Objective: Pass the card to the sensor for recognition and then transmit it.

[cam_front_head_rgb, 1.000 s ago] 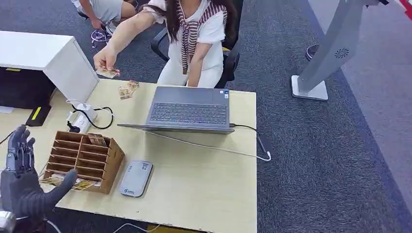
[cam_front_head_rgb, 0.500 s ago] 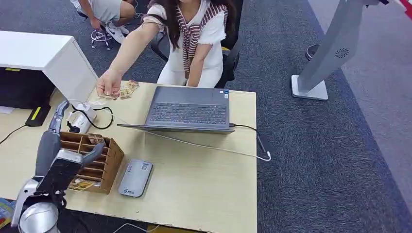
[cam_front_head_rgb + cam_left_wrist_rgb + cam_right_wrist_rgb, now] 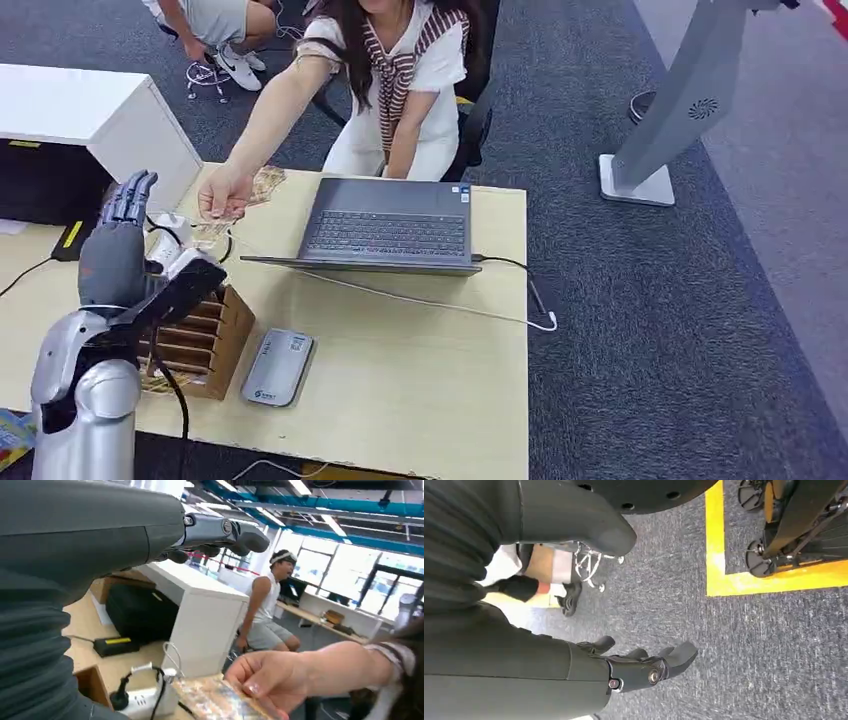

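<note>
1. The left hand [image 3: 125, 250] is raised over the near-left part of the desk [image 3: 420, 390], fingers stretched out and apart with nothing in them; its thumb points toward the laptop. It hangs above the far end of the wooden slotted card rack [image 3: 200, 345].
2. The right hand [image 3: 644, 667] hangs over grey carpet, fingers loosely extended and apart, holding nothing.
3. The card rack sits at the desk's left front, with patterned cards lying at its near foot, partly hidden by the silver forearm.
4. Just right of the rack lies the grey card reader [image 3: 279, 367], flat on the desk, with nothing on it.
5. Behind the rack a white power strip [image 3: 165, 250] with a black plug and looped black cable rests on the desk, partly hidden by the left hand.
6. An open grey laptop [image 3: 388, 228] stands mid-desk, a white cable running from under it toward the desk's right edge.
7. The card [image 3: 220, 702], patterned and shiny, is held by a person's hand [image 3: 224, 192] reaching over the far-left of the desk, just to the right of the left hand's fingers and not touching them. More cards [image 3: 265, 183] lie on the desk near that hand.
8. The person sits on a black office chair behind the desk; a white cabinet [image 3: 90, 115] stands to the far left.
</note>
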